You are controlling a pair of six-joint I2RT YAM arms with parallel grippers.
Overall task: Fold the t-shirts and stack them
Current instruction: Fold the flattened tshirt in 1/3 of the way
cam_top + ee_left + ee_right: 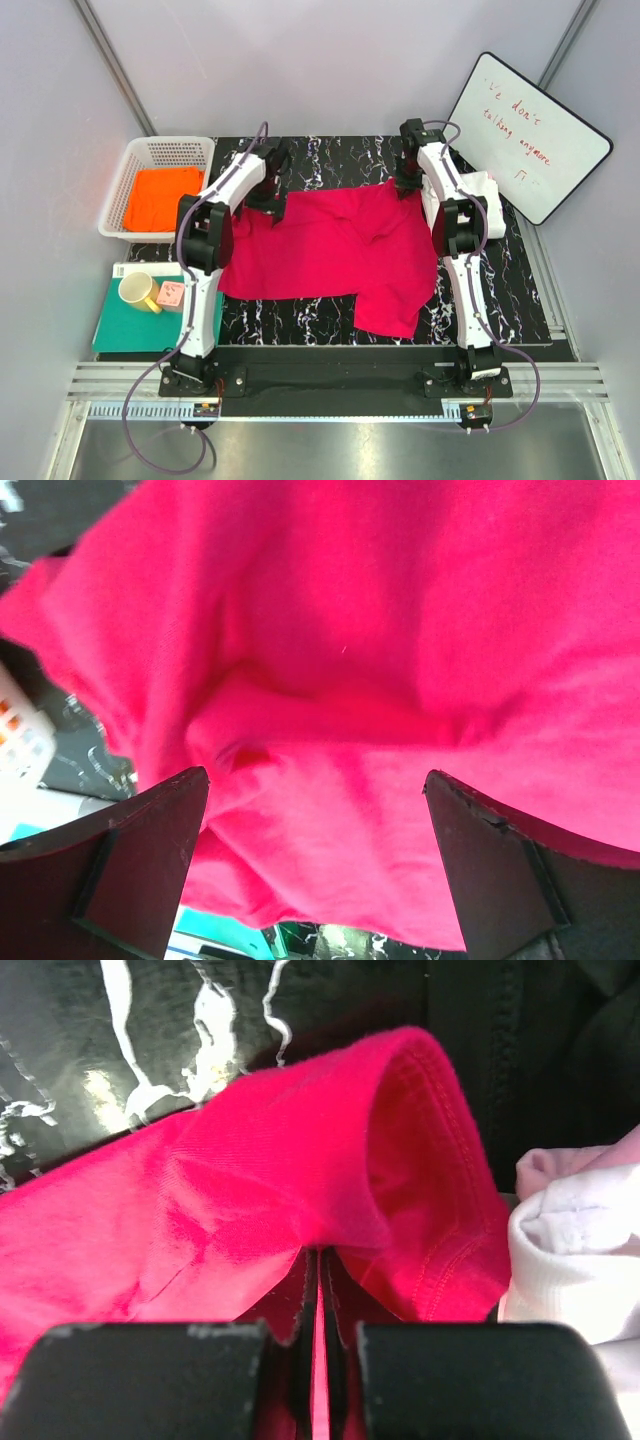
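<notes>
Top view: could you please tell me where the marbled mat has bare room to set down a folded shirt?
Bare mat runs along the far edge behind the crimson t-shirt, and in the near-left strip below its hem. The far-right corner is crowded by the white t-shirt; the teal board holds a mug.

The crimson-pink t-shirt (330, 255) lies spread and wrinkled on the table (520, 300) centre. The white t-shirt (483, 190) is bunched at the right edge, and the orange t-shirt (160, 197) is in a basket (170, 147).
</notes>
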